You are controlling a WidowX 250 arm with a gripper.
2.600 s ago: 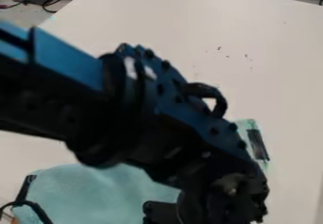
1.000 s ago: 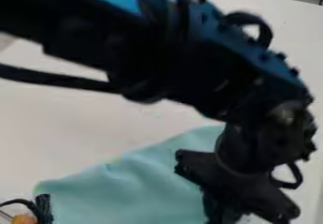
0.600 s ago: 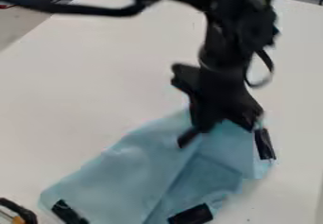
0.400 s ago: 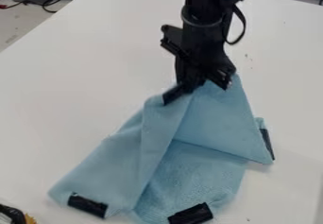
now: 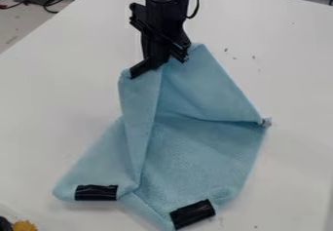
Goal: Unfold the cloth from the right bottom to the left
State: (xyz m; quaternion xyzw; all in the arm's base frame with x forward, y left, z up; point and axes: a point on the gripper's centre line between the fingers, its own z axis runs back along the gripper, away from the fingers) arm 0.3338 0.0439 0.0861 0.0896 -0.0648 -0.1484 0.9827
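Draw the light-blue fabric cloth (image 5: 201, 147), partly folded on the white bench (image 5: 52, 103), gently leftward by the upper edge (image 5: 146, 77) pinched in the nearly closed black two-finger pincer (image 5: 158, 65); lower gradually, without dragging the black rectangular strips (image 5: 192, 214).

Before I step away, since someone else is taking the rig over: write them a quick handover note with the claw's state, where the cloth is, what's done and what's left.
Claw: shut on the upper edge of the cloth, near the top of the view.
Cloth: light blue, hanging from the claw down to the table. Black strips lie along its near edge.
Done: the cloth is gripped and partly opened, but creased, with a fold running down its left part.
Left: probably carry the held edge toward the left, lay it flat, then let go.
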